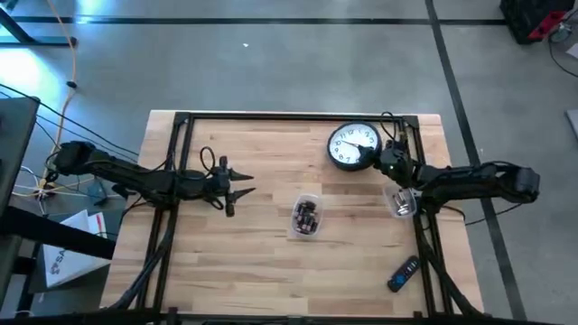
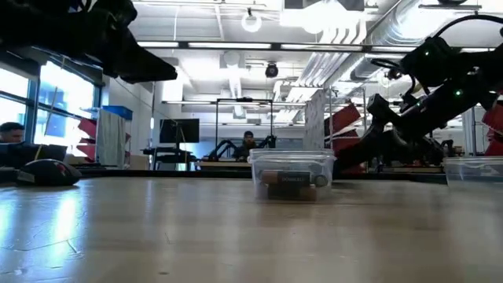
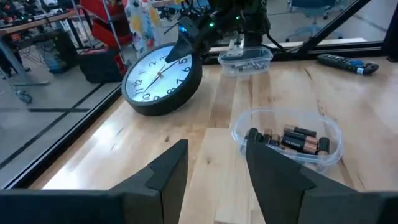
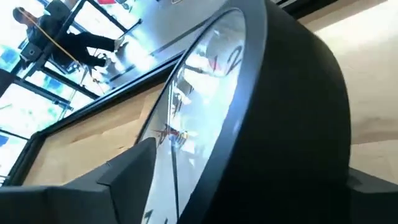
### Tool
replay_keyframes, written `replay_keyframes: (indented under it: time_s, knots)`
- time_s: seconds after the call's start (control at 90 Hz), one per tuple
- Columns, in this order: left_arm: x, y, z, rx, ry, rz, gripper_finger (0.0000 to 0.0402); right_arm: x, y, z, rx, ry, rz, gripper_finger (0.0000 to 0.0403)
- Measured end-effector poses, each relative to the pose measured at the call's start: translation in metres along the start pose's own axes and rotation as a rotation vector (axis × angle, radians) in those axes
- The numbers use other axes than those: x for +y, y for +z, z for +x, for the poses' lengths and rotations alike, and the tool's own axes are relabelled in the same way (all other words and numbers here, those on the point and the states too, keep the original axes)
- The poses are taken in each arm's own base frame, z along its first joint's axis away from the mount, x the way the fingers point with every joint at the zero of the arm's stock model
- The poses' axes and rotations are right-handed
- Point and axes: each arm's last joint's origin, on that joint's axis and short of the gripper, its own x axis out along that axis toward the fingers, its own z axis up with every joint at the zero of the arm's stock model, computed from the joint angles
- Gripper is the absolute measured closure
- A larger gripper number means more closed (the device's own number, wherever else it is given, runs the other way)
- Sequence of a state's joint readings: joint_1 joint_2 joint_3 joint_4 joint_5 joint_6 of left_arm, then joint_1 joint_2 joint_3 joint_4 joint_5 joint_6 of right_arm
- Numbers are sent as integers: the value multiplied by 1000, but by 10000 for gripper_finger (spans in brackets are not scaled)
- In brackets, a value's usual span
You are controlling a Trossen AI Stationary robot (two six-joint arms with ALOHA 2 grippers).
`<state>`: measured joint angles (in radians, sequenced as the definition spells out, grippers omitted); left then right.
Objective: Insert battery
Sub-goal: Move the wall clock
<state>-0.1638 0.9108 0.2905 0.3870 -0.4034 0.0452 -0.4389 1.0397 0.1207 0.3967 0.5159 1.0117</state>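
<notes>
A round black wall clock (image 1: 352,146) with a white face stands tilted at the table's far right; my right gripper (image 1: 386,161) is shut on its rim. In the left wrist view the clock (image 3: 163,78) shows propped up on its lower edge. A clear tub (image 1: 307,217) with several batteries (image 3: 292,140) sits at the table's middle. My left gripper (image 1: 239,190) hovers open at the left of the tub, its fingers (image 3: 168,174) holding nothing. My right gripper pinches the clock's rim (image 4: 292,124) on the side toward the table's right edge. One finger (image 4: 124,168) lies on the glass face; the other is behind the case. The clock sits tilted, with its opposite edge (image 3: 152,112) on the table.
A second clear tub (image 1: 402,200) with small parts lies under my right arm. A dark remote (image 1: 404,273) lies near the front right corner. A black frame (image 1: 181,122) runs along the table's edges. Bare wood lies at the front left.
</notes>
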Motion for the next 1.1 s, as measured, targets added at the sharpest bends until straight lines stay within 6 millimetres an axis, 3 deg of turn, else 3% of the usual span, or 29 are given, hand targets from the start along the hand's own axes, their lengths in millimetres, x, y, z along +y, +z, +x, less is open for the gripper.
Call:
replay_keyframes:
  time_s: [0.389, 0.7, 1.1]
  knots:
    - [0, 0, 0, -2, 0, 9, 254, 4, -1, 0, 83, 78, -80, 92]
    - [0, 1, 0, -8, 0, 16, 254, 26, 15, 5, 171, 19, -174, 91]
    - [0, 0, 0, -2, 0, 18, 254, 20, 18, 6, 278, -17, -328, 91]
